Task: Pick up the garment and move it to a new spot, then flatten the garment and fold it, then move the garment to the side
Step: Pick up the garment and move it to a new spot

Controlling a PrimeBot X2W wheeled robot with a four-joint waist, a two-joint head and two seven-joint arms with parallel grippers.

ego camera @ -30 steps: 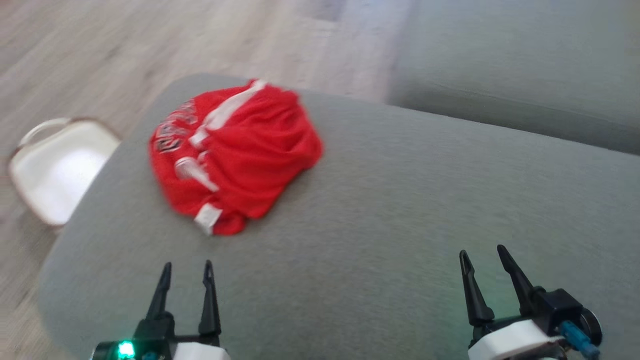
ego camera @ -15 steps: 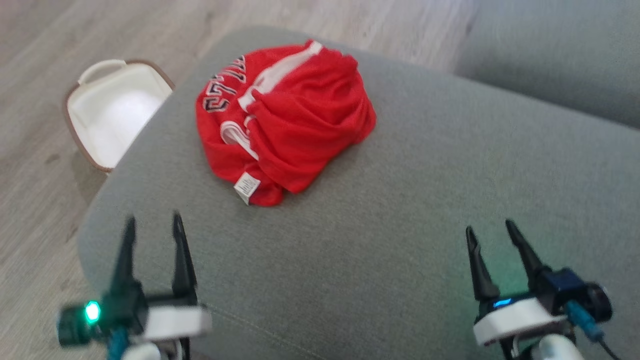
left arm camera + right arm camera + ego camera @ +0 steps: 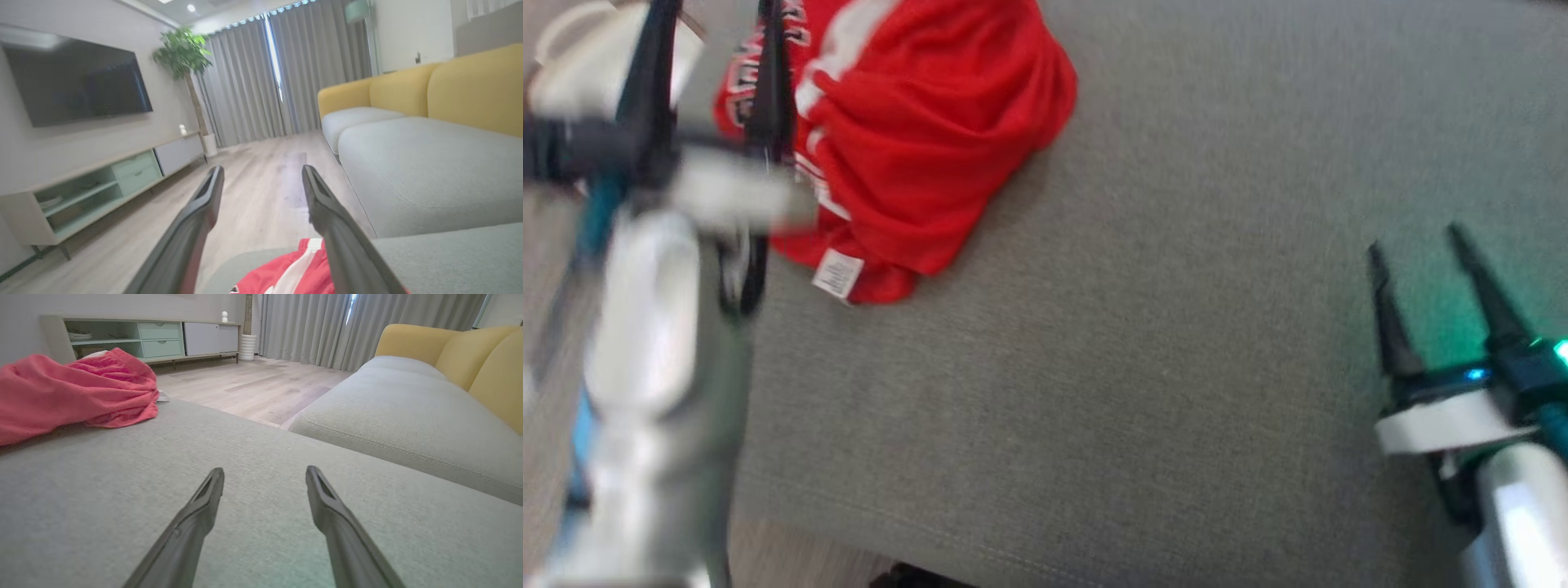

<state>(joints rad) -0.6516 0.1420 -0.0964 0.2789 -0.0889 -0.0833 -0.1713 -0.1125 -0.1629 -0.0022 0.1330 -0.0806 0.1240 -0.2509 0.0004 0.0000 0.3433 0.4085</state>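
Observation:
The garment (image 3: 931, 139) is a crumpled red jersey with white stripes and a white label, lying bunched at the far left of a grey cushion (image 3: 1176, 343). My left gripper (image 3: 711, 24) is blurred and stands open over the garment's left edge, above the fabric with nothing between its fingers. The left wrist view has the garment (image 3: 286, 273) low between the open left gripper (image 3: 262, 169). My right gripper (image 3: 1414, 238) is open over bare cushion at the right, far from the garment. The right wrist view places the garment (image 3: 73, 392) at far left, with the right gripper (image 3: 264, 470) open.
A white basket (image 3: 564, 73) sits on the wooden floor just beyond the cushion's left edge. A grey sofa seat with yellow backrests (image 3: 429, 347) lies beyond a gap of floor. A TV cabinet (image 3: 102, 183) lines the wall.
The head camera has tipped down and closer, shifting the whole picture. My left arm has risen from the lower left up to the garment's left edge. Both grippers stay open.

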